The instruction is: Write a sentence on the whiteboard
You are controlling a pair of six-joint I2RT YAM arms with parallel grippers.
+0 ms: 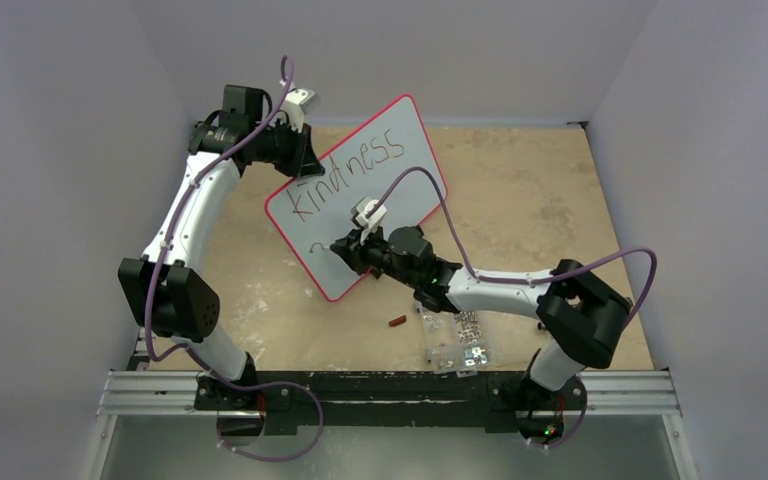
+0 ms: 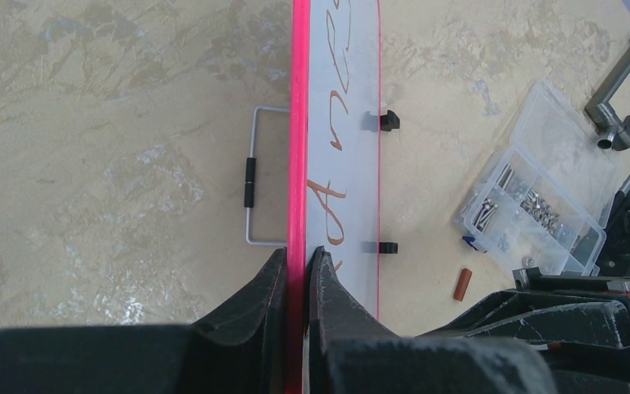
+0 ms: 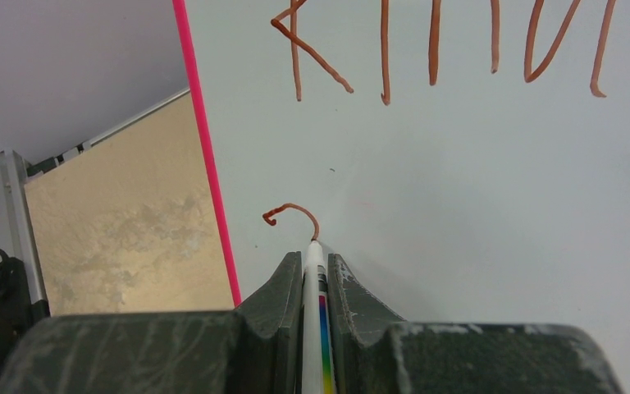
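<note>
From above, your whiteboard (image 1: 325, 270) sits mid-table, tilted up off the table (image 1: 530, 200), with its long side running from 7 to 1 o'clock. The sentence (image 1: 348, 175) so far reads "kindness" along the upper line, and a small stroke is begun beneath it toward 7 o'clock. Your left gripper (image 1: 303, 158) is at the board's 10 o'clock edge. Your right gripper (image 1: 340, 247) is against the face near the lower end. At 5 o'clock from the board lies a small brown cap (image 1: 397, 321), and a clear screw box (image 1: 457, 340) is just beyond it.

In the left wrist view, your left gripper (image 2: 298, 256) is clenched on the whiteboard (image 2: 357, 164) at its pink rim, one finger on each side. The rim runs straight to 12 o'clock, and brown letters climb the white face. Two black clips (image 2: 388, 121) sit on the board's edge at 3 o'clock of the rim. A wire loop (image 2: 252, 176) juts out at 9 o'clock. The screw box (image 2: 541, 205) lies on the table at 3 o'clock, with the cap (image 2: 463, 284) just beside it toward 7 o'clock.

In the right wrist view, your right gripper (image 3: 315, 256) is clamped on a marker (image 3: 313, 295) whose tip touches the whiteboard (image 3: 476, 205). From the tip, a short hooked stroke (image 3: 291, 212) curls toward 10 o'clock. The first letters of the sentence (image 3: 435, 49) stand at 12 o'clock. The pink rim runs down at 9 o'clock, with the table (image 3: 115, 213) beyond it.
</note>
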